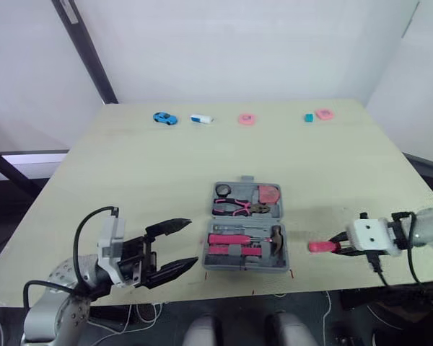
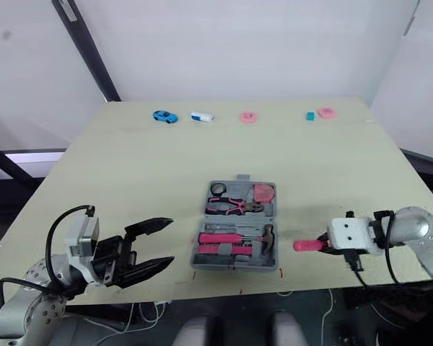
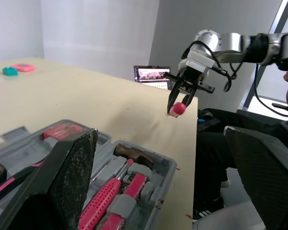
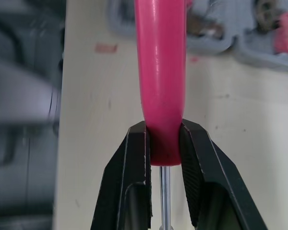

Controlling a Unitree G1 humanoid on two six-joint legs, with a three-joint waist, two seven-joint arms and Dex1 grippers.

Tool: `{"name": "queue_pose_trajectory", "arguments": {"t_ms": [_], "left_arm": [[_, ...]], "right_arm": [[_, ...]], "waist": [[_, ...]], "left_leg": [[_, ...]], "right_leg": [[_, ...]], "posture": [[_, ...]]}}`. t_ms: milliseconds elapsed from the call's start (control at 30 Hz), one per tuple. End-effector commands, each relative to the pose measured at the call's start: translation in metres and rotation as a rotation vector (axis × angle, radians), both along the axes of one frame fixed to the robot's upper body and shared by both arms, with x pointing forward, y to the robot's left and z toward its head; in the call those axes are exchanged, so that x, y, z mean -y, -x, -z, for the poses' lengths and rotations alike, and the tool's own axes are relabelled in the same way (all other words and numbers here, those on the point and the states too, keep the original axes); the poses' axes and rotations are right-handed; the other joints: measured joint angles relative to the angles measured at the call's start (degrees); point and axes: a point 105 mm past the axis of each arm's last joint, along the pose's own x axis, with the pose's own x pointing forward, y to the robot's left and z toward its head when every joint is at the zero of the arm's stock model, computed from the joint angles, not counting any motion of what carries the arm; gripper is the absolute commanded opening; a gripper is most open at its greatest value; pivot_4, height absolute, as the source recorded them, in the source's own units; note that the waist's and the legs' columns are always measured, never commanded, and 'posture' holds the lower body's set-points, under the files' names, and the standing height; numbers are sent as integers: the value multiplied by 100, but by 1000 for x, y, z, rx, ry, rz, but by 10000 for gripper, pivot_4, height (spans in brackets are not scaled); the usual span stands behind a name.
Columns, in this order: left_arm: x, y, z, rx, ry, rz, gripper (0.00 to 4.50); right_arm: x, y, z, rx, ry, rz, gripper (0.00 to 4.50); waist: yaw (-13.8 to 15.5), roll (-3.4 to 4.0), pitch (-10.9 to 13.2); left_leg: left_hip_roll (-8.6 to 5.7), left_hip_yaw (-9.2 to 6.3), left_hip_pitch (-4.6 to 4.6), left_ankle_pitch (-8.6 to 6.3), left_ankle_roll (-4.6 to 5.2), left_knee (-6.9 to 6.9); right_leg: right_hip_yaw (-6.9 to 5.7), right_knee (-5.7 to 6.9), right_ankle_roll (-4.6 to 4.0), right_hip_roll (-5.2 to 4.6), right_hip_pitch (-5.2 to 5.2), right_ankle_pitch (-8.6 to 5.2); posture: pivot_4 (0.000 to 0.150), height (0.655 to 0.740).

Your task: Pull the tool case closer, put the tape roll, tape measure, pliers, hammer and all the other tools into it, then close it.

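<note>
The grey tool case (image 1: 245,266) lies open near the table's front edge. In it are pink-handled pliers (image 1: 234,208), a hammer (image 1: 276,238), a black tape roll (image 1: 223,189) and a pink tape measure (image 1: 270,194). My right gripper (image 1: 339,245) is to the right of the case, shut on a pink-handled screwdriver (image 1: 320,246) whose handle points toward the case. In the right wrist view both fingers (image 4: 134,182) pinch the handle (image 4: 161,72) just above its metal shaft. My left gripper (image 1: 191,244) is open and empty just left of the case.
Along the far edge lie a blue toy car (image 1: 164,118), a white and blue piece (image 1: 201,119), a pink ring (image 1: 247,120), a teal block (image 1: 309,117) and a pink piece (image 1: 323,114). A screen (image 3: 152,75) stands beyond the table's right side.
</note>
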Motion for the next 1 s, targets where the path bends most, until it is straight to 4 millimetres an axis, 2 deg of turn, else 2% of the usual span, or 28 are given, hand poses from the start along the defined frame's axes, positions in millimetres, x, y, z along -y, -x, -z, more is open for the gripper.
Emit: {"name": "queue_pose_trajectory", "arguments": {"t_ms": [33, 133, 267, 400, 567, 767, 867, 900, 967, 1000], "left_arm": [[-1, -1, -6, 19, 8, 18, 45000], [-1, -3, -6, 18, 6, 24, 45000], [-2, -3, -5, 14, 4, 30, 45000], [-2, -3, -4, 11, 6, 26, 45000], [-1, 0, -3, 11, 6, 27, 45000], [-3, 2, -10, 24, -6, 85, 45000], [-4, 2, -13, 37, -19, 121, 45000], [-4, 1, -13, 38, -23, 128, 45000], [-5, 0, -13, 41, -29, 138, 45000], [-5, -2, -14, 44, -32, 144, 45000]], "right_arm": [[-3, -7, -4, -54, -171, 430, 2998], [-3, -3, 8, -163, -263, 650, 2998], [-9, -6, 18, -254, -391, 824, 2998], [-1, -15, 27, -302, -418, 953, 2998], [3, -23, 47, -323, -340, 1020, 2998], [-11, -35, 60, -352, -365, 1033, 2998], [-11, -32, 68, -351, -359, 1036, 17251], [-12, -32, 70, -348, -363, 1036, 23745], [-13, -32, 71, -328, -392, 1037, 28906], [-15, -34, 68, -301, -428, 1038, 36215]], "waist": [[16, -30, -18], [72, -34, -20], [70, -38, -22], [45, -44, -24], [51, -55, -32], [52, -93, -55], [53, -94, -56], [48, -86, -51], [36, -87, -55], [30, -88, -55]], "left_leg": [[0, -5, -2, 0, -1, 0], [-1, -7, -15, -1, -2, 1], [-8, -6, -35, -2, -1, -6], [-4, -4, -34, -2, 0, -10], [-3, -2, -31, -2, 1, -9], [-3, -4, -34, -2, 0, -10], [-1, -4, -34, -2, 0, -11], [-2, -4, -35, -2, 0, -11], [-2, -4, -32, -2, 1, -14], [-1, -3, -32, -2, 1, -14]], "right_leg": [[-9, -1, -1, 1, 2, 0], [-9, -8, -1, -3, -1, -1], [-1, -20, -2, -9, -13, 0], [-4, -18, -1, -1, -17, -2], [-9, -17, -1, 1, -13, -2], [-13, -22, -1, -1, -12, -2], [-14, -22, -2, 0, -12, -2], [-14, -22, -2, -1, -14, -2], [-6, -21, -1, -1, -15, -2], [-9, -21, -1, 1, -15, -2]], "posture": [[1500, 7400], [1500, 7400], [1500, 7400], [1500, 7400], [1500, 7400], [1500, 7400], [1500, 7400], [1500, 7400], [1500, 7400], [1500, 7400]]}}
